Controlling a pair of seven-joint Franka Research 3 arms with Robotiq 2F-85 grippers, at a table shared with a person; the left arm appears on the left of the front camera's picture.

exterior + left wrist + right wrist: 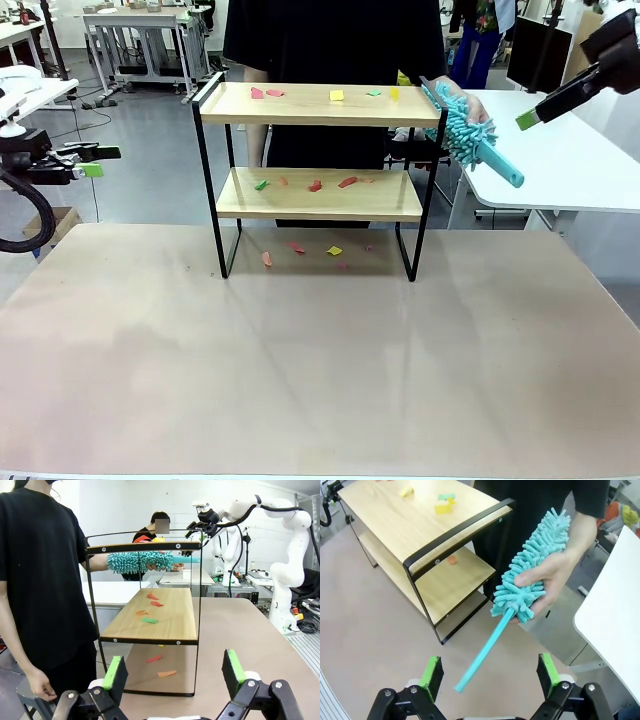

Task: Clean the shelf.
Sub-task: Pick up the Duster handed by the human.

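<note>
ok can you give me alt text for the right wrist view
A person's hand holds a fluffy turquoise duster by its head, the handle pointing down toward the open right tool with green pads. Beside it, on a beige table, stands a two-tier light wooden shelf in a black metal frame, with yellow and green scraps on its top board.

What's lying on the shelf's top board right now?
The top board holds small scraps: two pink-red at the left end, one yellow mid-board, one green and one yellow toward the right. The person's teal duster is beyond its right edge.
</note>
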